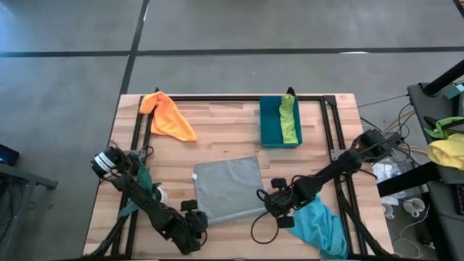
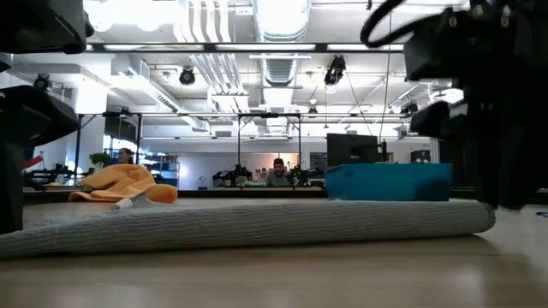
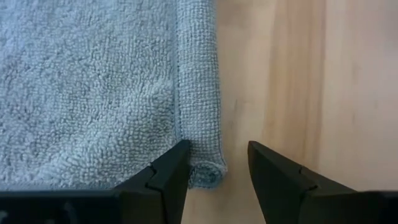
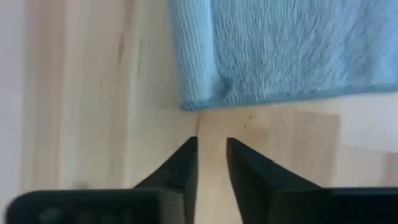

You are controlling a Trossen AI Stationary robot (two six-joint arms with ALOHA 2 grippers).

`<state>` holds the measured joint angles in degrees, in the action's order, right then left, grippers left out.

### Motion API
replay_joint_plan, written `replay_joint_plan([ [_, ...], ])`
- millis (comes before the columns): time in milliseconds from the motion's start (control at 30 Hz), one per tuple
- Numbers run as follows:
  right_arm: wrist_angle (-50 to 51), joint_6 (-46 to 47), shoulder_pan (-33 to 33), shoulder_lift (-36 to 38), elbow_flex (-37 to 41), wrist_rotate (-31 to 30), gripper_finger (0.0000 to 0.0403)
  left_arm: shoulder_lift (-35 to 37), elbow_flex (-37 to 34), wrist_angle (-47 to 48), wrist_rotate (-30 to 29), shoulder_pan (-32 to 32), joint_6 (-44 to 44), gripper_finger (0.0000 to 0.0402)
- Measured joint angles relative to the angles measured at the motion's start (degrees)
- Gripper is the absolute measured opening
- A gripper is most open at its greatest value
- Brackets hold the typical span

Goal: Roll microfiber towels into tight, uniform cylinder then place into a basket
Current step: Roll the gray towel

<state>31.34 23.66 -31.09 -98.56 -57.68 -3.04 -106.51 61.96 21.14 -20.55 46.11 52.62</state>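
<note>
The grey towel (image 1: 228, 190) lies flat at the table's middle, its near edge turned into a thin roll (image 2: 257, 224). My left gripper (image 3: 217, 155) is open at the roll's left end (image 3: 208, 175), one finger on each side of it. My right gripper (image 4: 212, 146) hangs over bare wood just off the roll's right end (image 4: 200, 99). Its fingers are a narrow gap apart with nothing between them. The teal basket (image 1: 270, 123) stands at the far right with the lime green towel (image 1: 290, 119) in it. The orange towel (image 1: 167, 116) lies far left. The turquoise towel (image 1: 322, 228) lies near right. My left gripper comes slanting down from the near left, and the roll's end (image 3: 208, 175) sits on the table between its spread fingers. One finger (image 3: 174, 168) stands right beside the roll over the flat cloth. Whether it touches the cloth, I cannot tell.
Black frame rails (image 1: 330, 130) run along the table's far, left and right sides. A yellow and green cloth heap (image 1: 449, 148) sits off the table to the right. Bare wood shows between the grey towel and the basket.
</note>
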Motion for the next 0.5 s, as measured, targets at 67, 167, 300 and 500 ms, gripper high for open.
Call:
replay_joint_plan([
  [67, 1.44, -2.56, -1.13, 0.82, -2.08, -1.61, 0.0105, -0.08, 0.02, -1.36, 0.24, -0.01, -1.64, 0.0148],
  [167, -5.30, -6.88, -2.93, 0.43, -3.38, -5.15, 0.0122, -0.16, 0.10, -2.55, 0.50, -0.29, -4.92, 0.0148],
  [300, -8.84, -5.82, -3.02, -3.37, -2.56, -8.59, 0.0119, -0.16, 0.04, -2.61, 0.68, -0.64, -5.38, 0.0148],
  [500, -9.15, -6.01, -3.61, -8.36, -2.48, -5.63, 0.0090, -0.27, 0.01, -2.66, 0.80, -0.77, -5.31, 0.0148],
])
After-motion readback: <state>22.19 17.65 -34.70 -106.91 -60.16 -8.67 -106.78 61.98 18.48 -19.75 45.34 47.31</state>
